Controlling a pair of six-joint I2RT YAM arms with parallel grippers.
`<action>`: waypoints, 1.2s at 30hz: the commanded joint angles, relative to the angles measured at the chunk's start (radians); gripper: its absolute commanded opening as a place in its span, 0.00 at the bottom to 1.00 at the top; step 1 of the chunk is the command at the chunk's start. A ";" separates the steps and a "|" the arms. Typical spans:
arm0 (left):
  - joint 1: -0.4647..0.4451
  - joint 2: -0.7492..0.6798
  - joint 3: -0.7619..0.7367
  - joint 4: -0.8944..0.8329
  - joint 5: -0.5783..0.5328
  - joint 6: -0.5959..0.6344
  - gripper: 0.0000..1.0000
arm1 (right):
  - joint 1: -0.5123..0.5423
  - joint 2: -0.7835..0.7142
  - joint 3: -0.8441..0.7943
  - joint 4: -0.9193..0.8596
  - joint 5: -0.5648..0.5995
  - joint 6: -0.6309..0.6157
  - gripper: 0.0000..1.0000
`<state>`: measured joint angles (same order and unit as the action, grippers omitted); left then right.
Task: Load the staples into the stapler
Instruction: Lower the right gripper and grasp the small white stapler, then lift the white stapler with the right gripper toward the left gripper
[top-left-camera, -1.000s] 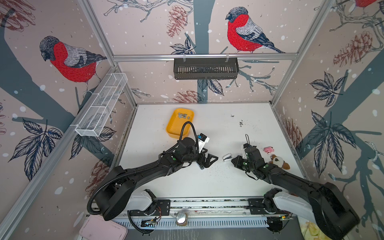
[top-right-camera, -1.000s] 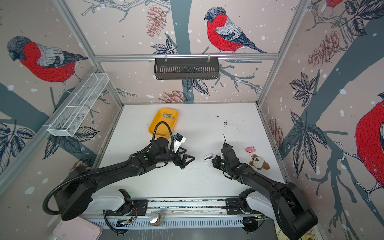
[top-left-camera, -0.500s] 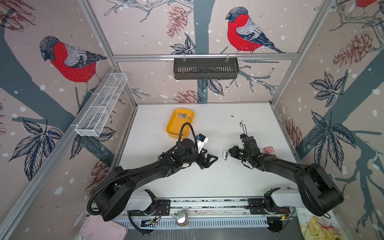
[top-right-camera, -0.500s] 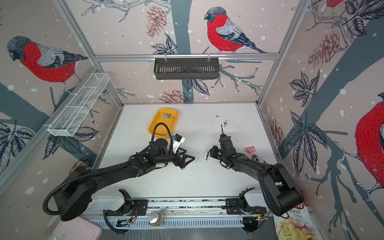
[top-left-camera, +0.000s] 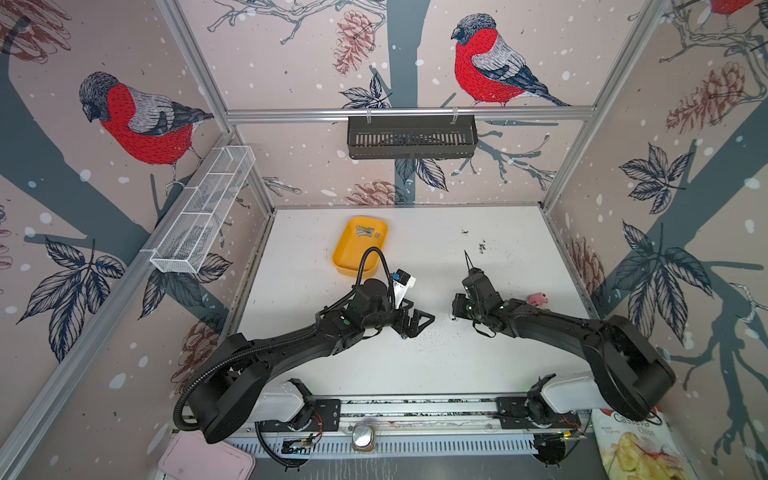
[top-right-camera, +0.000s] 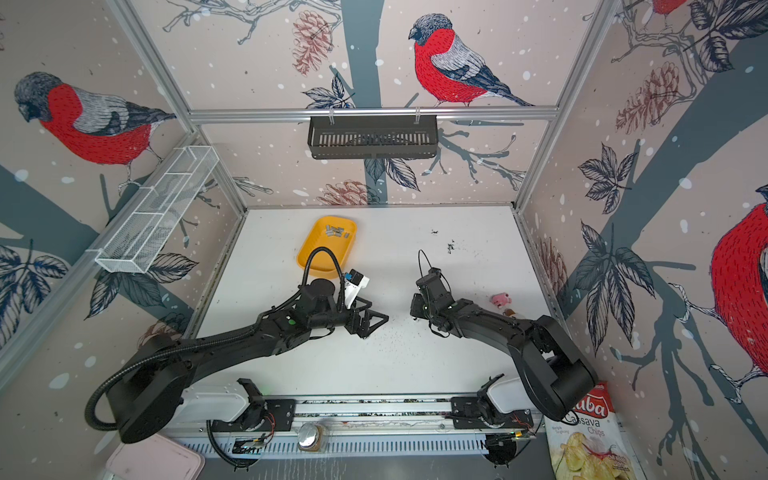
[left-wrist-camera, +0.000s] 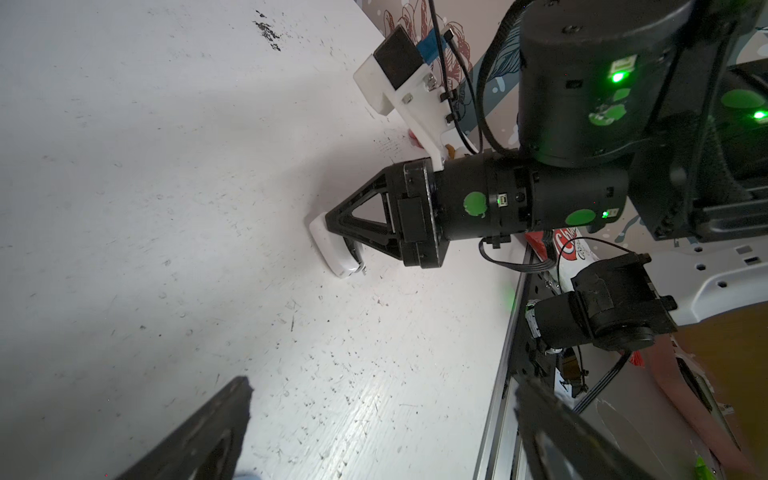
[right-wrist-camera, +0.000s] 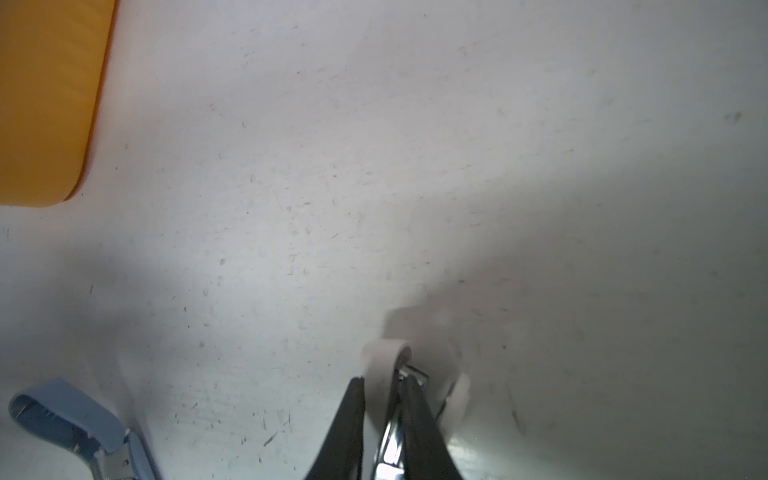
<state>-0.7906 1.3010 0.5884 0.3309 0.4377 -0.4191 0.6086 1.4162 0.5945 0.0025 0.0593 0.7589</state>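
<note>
The white stapler (right-wrist-camera: 382, 353) stands with its nose down on the white table, and my right gripper (right-wrist-camera: 384, 382) is shut on its top cover and metal rail. The left wrist view shows that gripper (left-wrist-camera: 336, 237) over the stapler (left-wrist-camera: 328, 249). In both top views the right gripper (top-left-camera: 456, 309) (top-right-camera: 415, 309) hides the stapler. The staples (top-left-camera: 365, 232) (top-right-camera: 337, 232) lie in the far end of the yellow tray (top-left-camera: 353, 257) (top-right-camera: 316, 262). My left gripper (top-left-camera: 419, 322) (left-wrist-camera: 384, 388) hovers open and empty at mid table, facing the right one.
A light blue piece with metal parts (right-wrist-camera: 70, 419) lies near the stapler. A pink toy (top-left-camera: 537, 298) sits behind the right arm. Dark specks (top-left-camera: 482, 247) dot the table. A black basket (top-left-camera: 411, 137) hangs on the back wall, a white wire basket (top-left-camera: 203, 212) on the left.
My right arm has swung back and turned its gripper downward with the stapler, which now sits hidden under it in the top views. The left arm has not moved.
</note>
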 joint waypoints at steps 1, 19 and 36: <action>-0.004 -0.019 -0.007 0.027 -0.018 0.008 0.99 | 0.021 0.005 0.004 -0.030 0.085 0.025 0.19; -0.004 -0.001 -0.015 0.032 -0.045 -0.019 0.99 | -0.024 -0.078 -0.014 -0.091 0.089 -0.045 0.19; -0.004 0.025 -0.010 0.063 -0.031 -0.087 0.99 | 0.000 0.010 -0.001 -0.057 0.100 -0.056 0.15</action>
<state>-0.7914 1.3193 0.5701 0.3313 0.3912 -0.4732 0.6025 1.4200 0.5888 -0.0433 0.1318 0.7082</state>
